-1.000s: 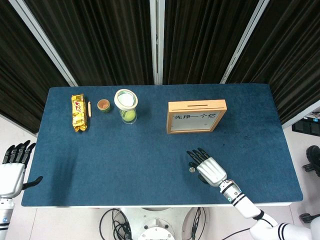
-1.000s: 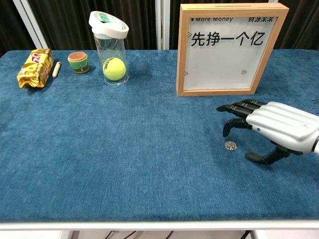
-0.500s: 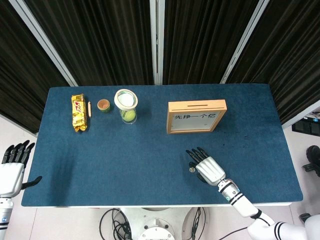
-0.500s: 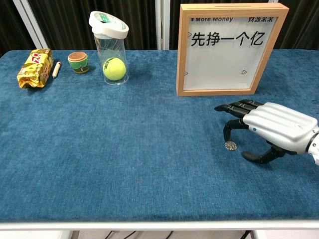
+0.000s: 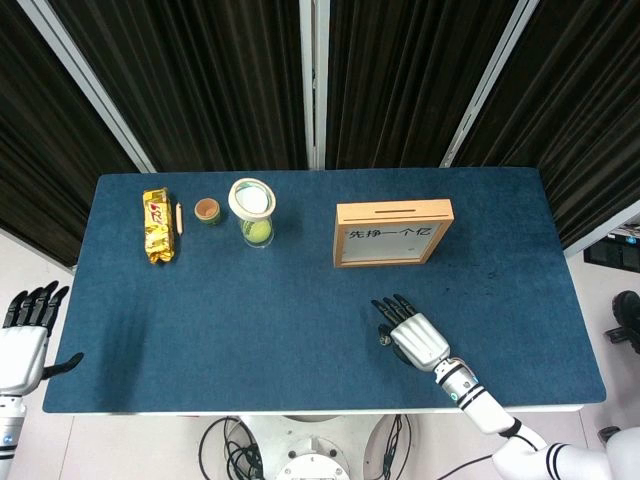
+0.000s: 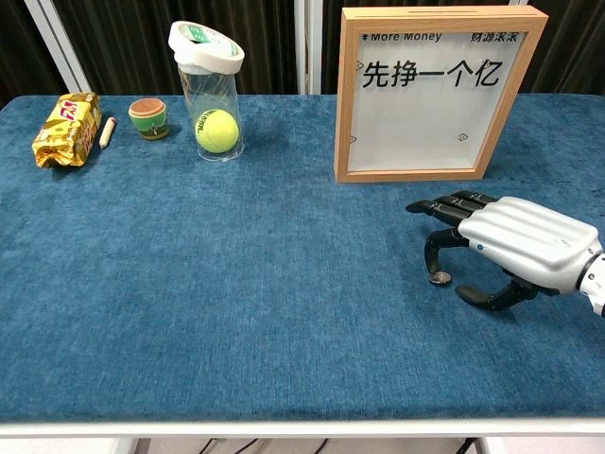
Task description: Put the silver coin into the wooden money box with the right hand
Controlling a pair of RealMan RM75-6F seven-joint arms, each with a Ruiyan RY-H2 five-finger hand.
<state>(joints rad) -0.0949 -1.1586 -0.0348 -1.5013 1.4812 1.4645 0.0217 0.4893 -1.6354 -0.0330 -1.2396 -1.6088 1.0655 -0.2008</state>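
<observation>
The silver coin [image 6: 438,278] lies flat on the blue table cloth, in front of the wooden money box [image 6: 342,104]. My right hand [image 6: 515,246] hovers palm down just right of the coin, one bent fingertip [image 6: 433,267] touching its top and the thumb [image 6: 482,299] apart on the cloth. Nothing is gripped. From the head view the coin [image 5: 384,340] peeks out at the left edge of the right hand [image 5: 414,337], below the money box [image 5: 392,208] with its slot on top. My left hand [image 5: 25,335] hangs off the table's left edge, fingers spread and holding nothing.
At the back left stand a clear tube [image 6: 210,90] with a tennis ball inside, a small brown cup [image 6: 148,117], a short stick [image 6: 107,131] and a gold snack packet [image 6: 68,128]. The table's front edge runs near the right hand.
My right hand has crept a little left and lower; its bent fingertip, earlier just above the coin, now touches it. The coin and left hand stay put.
</observation>
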